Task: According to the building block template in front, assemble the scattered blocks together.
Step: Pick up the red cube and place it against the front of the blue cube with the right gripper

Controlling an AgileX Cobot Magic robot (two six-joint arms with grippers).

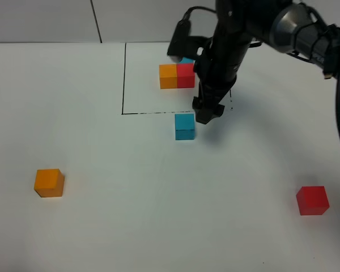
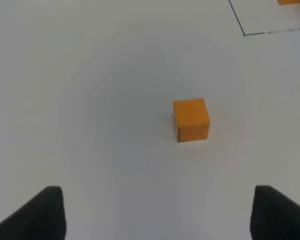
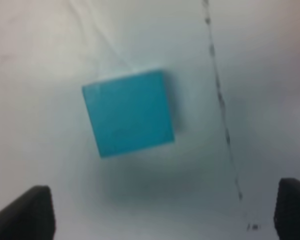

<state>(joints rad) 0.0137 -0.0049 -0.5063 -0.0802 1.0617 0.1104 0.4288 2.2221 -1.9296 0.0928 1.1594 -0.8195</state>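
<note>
Blue cube (image 3: 128,112) just outside black frame (image 1: 124,79)

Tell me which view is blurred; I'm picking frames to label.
Right wrist view: blurred, blue cube and drawn line soft. Left wrist view: sharp, orange cube crisp. High view: clear, with a faint shadow by the right gripper.

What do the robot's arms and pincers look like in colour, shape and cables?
The right arm is black, with a rounded grey joint and a black cable looping near its wrist. The right pincer is black too. In both wrist views the fingers are matte black wedges without markings. The left arm itself is not visible.
</note>
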